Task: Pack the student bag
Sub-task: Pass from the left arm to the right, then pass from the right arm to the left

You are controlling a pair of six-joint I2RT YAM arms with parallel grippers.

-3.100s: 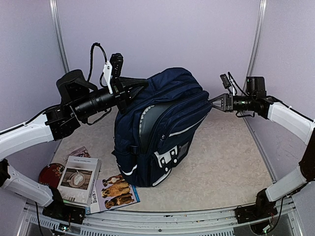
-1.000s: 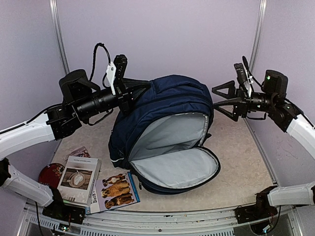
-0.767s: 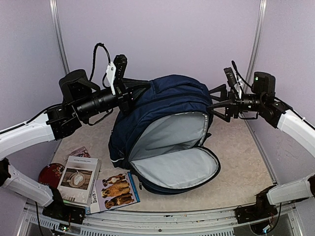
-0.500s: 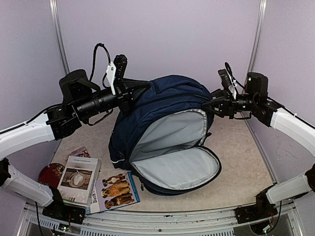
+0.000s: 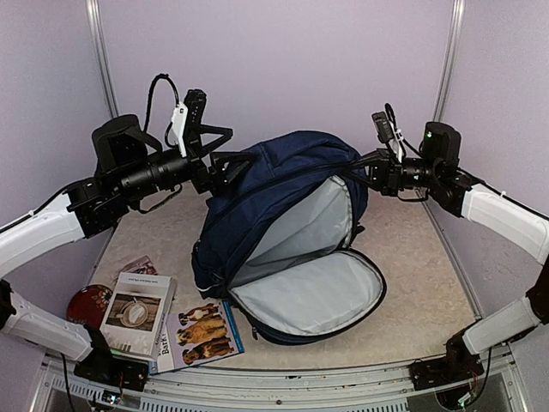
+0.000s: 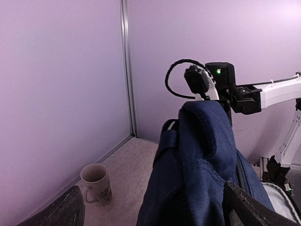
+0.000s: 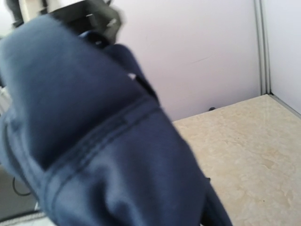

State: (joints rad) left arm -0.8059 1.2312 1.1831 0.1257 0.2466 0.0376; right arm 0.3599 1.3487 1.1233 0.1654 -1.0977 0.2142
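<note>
Navy student bag (image 5: 274, 184): stands mid-table (image 5: 420, 257), leaning back, with its main compartment unzipped all the way round.
Front flap (image 5: 309, 292): folded down flat on the tabletop towards the arms, its light grey lining facing up.
Bag interior: the same grey lining shows on the upright back panel; what lies deeper in cannot be seen.
Left gripper (image 5: 225, 148): jaws spread wide at the bag's top left, holding nothing. In the left wrist view the navy top of the bag rises between the two fingers (image 6: 70, 209); whether either one touches the fabric cannot be told.
Right gripper (image 5: 367, 167): closed right down on the bag's upper right rim, pinching the fabric there. Blurred navy cloth fills most of the right wrist view, and the fingers themselves are hidden.
Book (image 5: 137, 311): lies flat at the table's near left corner, a cup of coffee pictured on its cover.
Dog booklet (image 5: 208, 335): just beside the book, its far edge tucked under the bag's lower left corner.
Red round object (image 5: 86, 302): partly under the book's left side.
Mug (image 6: 96, 184): upright on the table by the wall, seen only in the left wrist view.
</note>
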